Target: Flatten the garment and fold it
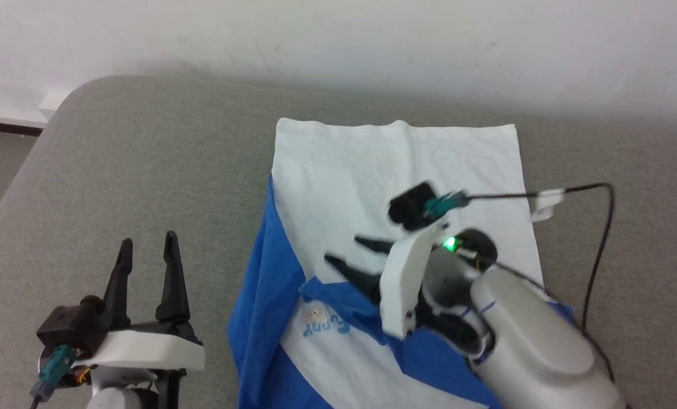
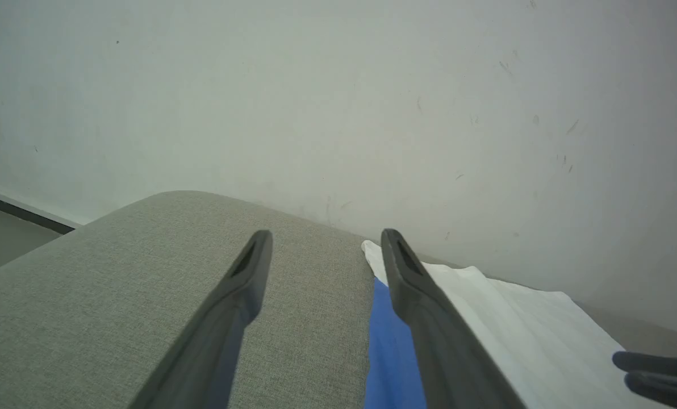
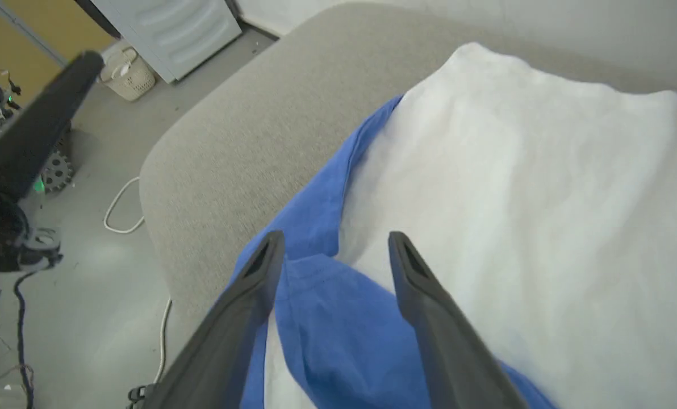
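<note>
Grey cushion [image 1: 145,159], L gripper [image 1: 148,241] sits over bare fabric, fingers spread, empty. To its right the shirt [image 1: 338,170] lies w/ long axis running off twd the wall [image 1: 338,45]. R gripper [image 1: 342,250] is way nearer: above the blue sleeve [image 1: 331,296] folded across the chest, spread, pinching nothing, pointing left.

- Only lettering I can spot is a small blue chest print [image 1: 322,325] on the soft white cotton shirt with royal-blue sleeves [image 1: 372,165].
- It's upside down in the head view and too blurry to read properly.
- Nothing else readable.
</note>
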`<state>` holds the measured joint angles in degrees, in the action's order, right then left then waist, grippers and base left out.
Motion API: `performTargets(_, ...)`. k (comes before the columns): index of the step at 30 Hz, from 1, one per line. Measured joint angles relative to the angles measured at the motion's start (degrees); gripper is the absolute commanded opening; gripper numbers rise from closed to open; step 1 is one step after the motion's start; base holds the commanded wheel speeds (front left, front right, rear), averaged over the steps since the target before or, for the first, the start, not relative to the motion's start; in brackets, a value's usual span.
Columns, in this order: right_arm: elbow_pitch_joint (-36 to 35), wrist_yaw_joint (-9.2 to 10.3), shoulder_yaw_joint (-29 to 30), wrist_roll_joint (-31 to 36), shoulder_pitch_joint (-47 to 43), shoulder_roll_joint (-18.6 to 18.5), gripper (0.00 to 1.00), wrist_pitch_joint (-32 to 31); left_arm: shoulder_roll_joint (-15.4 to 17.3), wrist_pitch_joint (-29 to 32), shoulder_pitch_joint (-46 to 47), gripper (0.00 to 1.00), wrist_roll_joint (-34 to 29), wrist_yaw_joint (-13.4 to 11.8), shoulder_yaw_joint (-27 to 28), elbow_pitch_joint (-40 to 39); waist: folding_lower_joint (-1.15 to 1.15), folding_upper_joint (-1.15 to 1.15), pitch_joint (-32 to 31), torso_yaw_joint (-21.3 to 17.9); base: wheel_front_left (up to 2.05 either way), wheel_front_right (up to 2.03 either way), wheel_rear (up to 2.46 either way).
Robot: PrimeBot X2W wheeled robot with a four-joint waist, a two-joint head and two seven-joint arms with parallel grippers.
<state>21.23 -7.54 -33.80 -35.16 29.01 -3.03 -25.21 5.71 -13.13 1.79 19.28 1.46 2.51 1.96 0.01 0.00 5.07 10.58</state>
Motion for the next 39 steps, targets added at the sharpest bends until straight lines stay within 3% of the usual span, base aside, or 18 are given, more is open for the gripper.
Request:
performTargets(6,-5.4,0.0,12.3,-1.1,0.9,-1.3,1.0,4.5,0.4,0.5,0.6,1.0,0.0,0.0,-0.3,0.3,0.0,0.0,-1.4,-1.1,0.0,0.0,0.0)
performTargets(13,-12.5,0.01,34.8,5.6,-8.4,-3.0,1.0,9.7,0.6,1.0,0.6,1.0,0.6,-0.1,-0.7,0.4,-0.01,0.0,-3.0,-2.7,0.0,0.0,0.0)
performTargets(20,-16.5,0.01,44.9,10.4,-18.0,-0.5,1.0,8.6,0.6,4.5,0.8,1.0,2.1,-0.2,-1.1,1.2,-0.01,0.0,-3.0,-4.5,0.0,0.0,0.0)
performTargets(24,-18.8,0.01,47.4,10.4,-19.4,-0.2,1.0,8.0,1.6,14.4,6.1,1.0,4.7,-1.0,-1.2,3.6,-0.01,0.0,-1.9,-5.0,0.0,0.0,0.0)
performTargets(33,-21.8,0.01,48.7,10.0,-18.6,0.0,1.0,7.5,8.5,49.6,31.2,1.0,6.9,-4.7,-4.8,14.3,0.0,0.0,3.1,-5.9,0.0,0.0,0.0)
performTargets(39,-21.6,0.01,48.3,9.5,-16.7,0.0,1.0,7.7,10.5,61.5,39.4,1.0,6.6,-6.2,-7.1,20.2,0.0,0.0,7.2,-7.5,0.0,0.0,0.0)
